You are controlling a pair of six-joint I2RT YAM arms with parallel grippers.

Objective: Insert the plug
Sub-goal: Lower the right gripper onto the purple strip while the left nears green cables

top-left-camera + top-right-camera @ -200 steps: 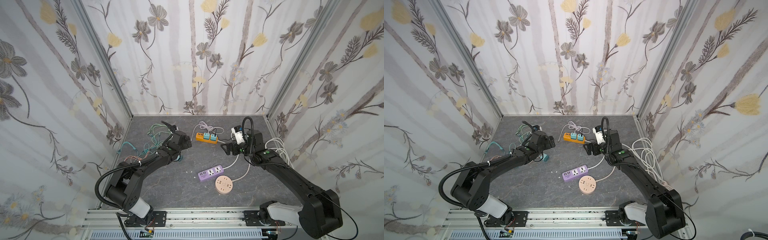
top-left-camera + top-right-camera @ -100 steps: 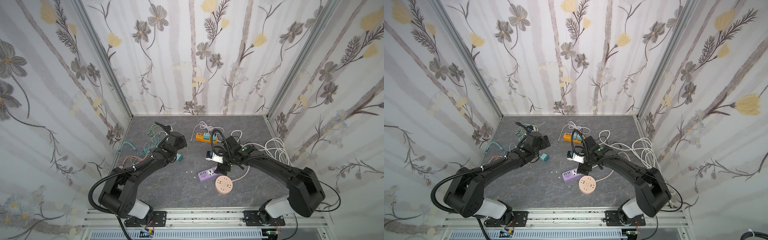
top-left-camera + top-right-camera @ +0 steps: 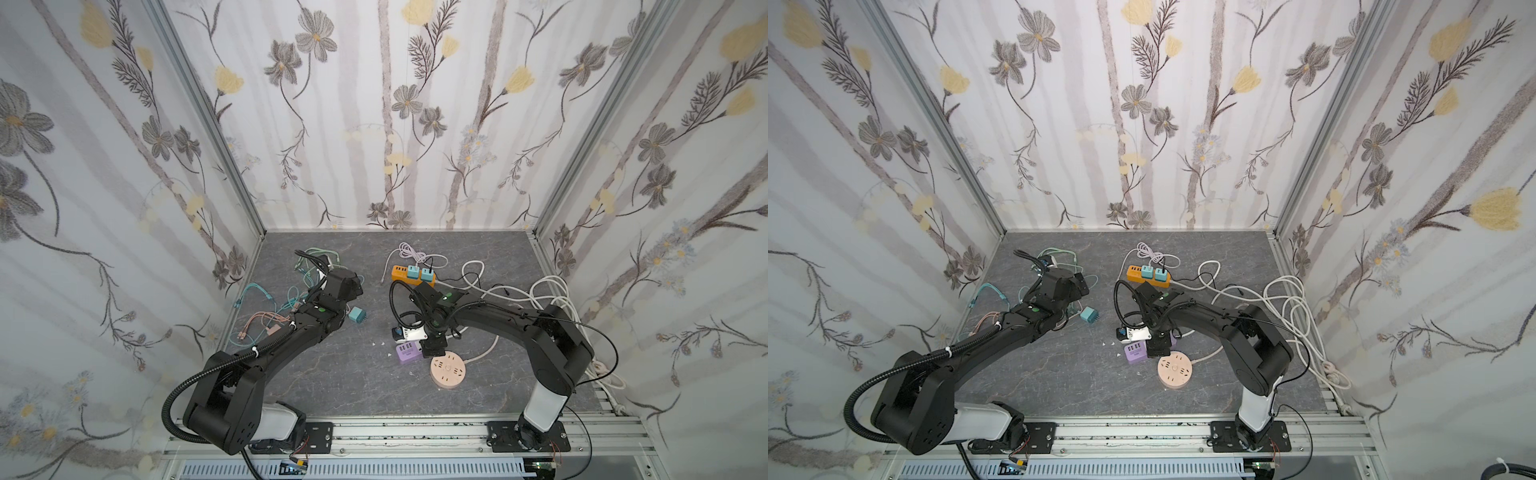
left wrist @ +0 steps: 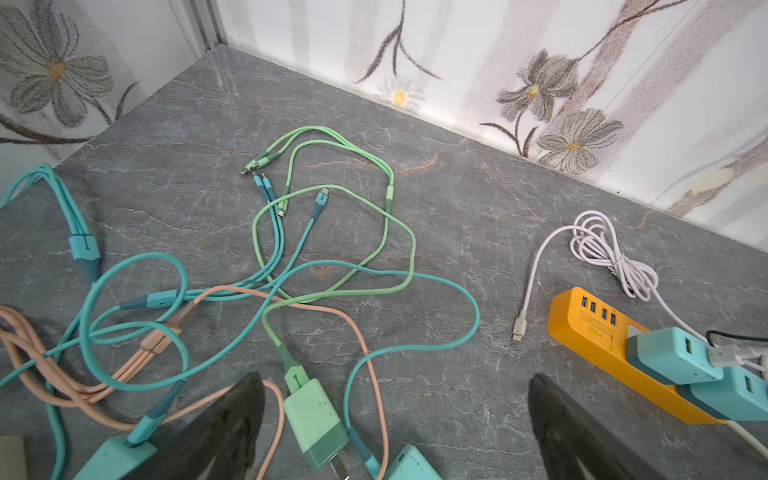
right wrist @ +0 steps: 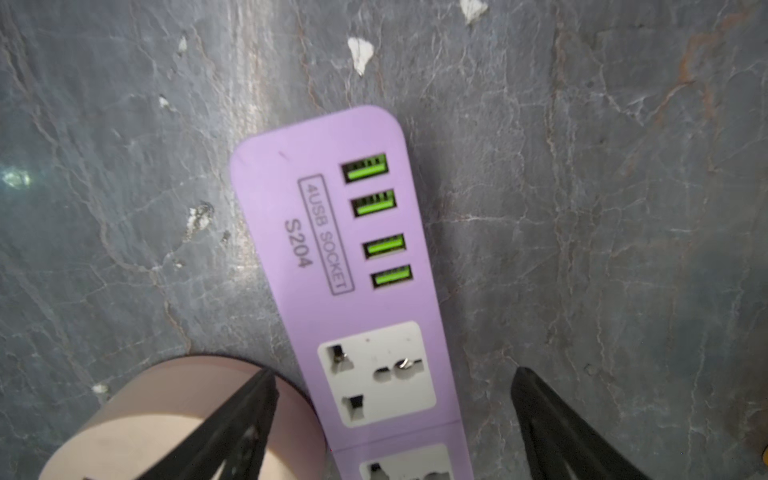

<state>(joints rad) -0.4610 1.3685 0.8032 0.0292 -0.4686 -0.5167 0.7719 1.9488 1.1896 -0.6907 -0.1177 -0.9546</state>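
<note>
A purple power strip (image 5: 282, 195) lies flat on the grey floor, seen in both top views (image 3: 405, 354) (image 3: 1133, 353). My right gripper (image 5: 392, 399) hangs open just above it. One finger (image 5: 245, 415) is over the pink round socket (image 5: 166, 399) and the other (image 5: 548, 415) over bare floor, with nothing gripped. A teal plug (image 3: 356, 314) with bare prongs lies loose beside my left arm. My left gripper (image 4: 395, 415) is open and empty above a tangle of cables. A green charger (image 4: 313, 424) lies on the floor between its fingers.
An orange power strip (image 4: 590, 328) with two teal chargers (image 4: 673, 353) plugged in sits at the back middle. Teal, green and pink cables (image 4: 291, 266) sprawl at the left. White cords (image 3: 536, 299) coil along the right wall. The pink round socket (image 3: 448, 368) touches the purple strip's near side.
My right arm has swung from the back right toward the middle and come down over the purple strip, its jaws narrowing slightly. The left gripper has shifted a little toward the cables.
</note>
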